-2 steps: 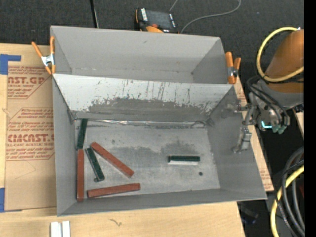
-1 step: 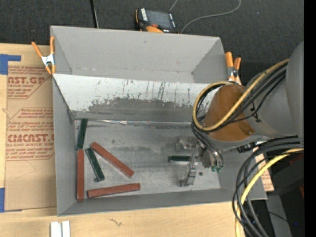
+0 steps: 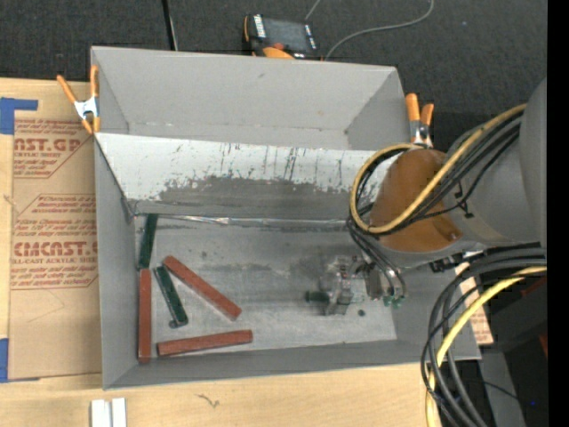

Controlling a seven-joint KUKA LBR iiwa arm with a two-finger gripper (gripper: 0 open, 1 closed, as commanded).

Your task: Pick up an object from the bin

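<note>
arm's gripper low on bin floor, sticks lie away to the left

camera view: the kuka arm [image 3: 502, 185] reaches in from the right, its orange wrist cover [image 3: 413, 205] ringed by loops of yellow and black cable [image 3: 363, 194]. the gripper [image 3: 340, 294] is low over the floor of the grey metal bin [image 3: 240, 105], right of the middle and nearer the front wall than the back. whether the gripper is spread or closed cannot be told from this angle, nor whether it has hold of anything.

a small dark piece [image 3: 315, 298] lies on the floor just beside the gripper, on the side toward the middle of the bin. whether the two touch cannot be told. a small green fleck [image 3: 394, 302] shows on the gripper's other side, under the cable loops. it is too small to tell whether it belongs to the robot or to the bin.

the other things lie well apart from the gripper, in the left part of the floor. a slanted red-brown stick [image 3: 203, 288] points toward the front. an upright red-brown stick [image 3: 144, 314] runs along the left wall. a level red-brown stick [image 3: 204, 342] lies near the front wall. a slanted dark green stick [image 3: 171, 296] lies between the first two, and a farther dark green stick [image 3: 147, 241] lies close by the left wall, nearer the back.
</note>
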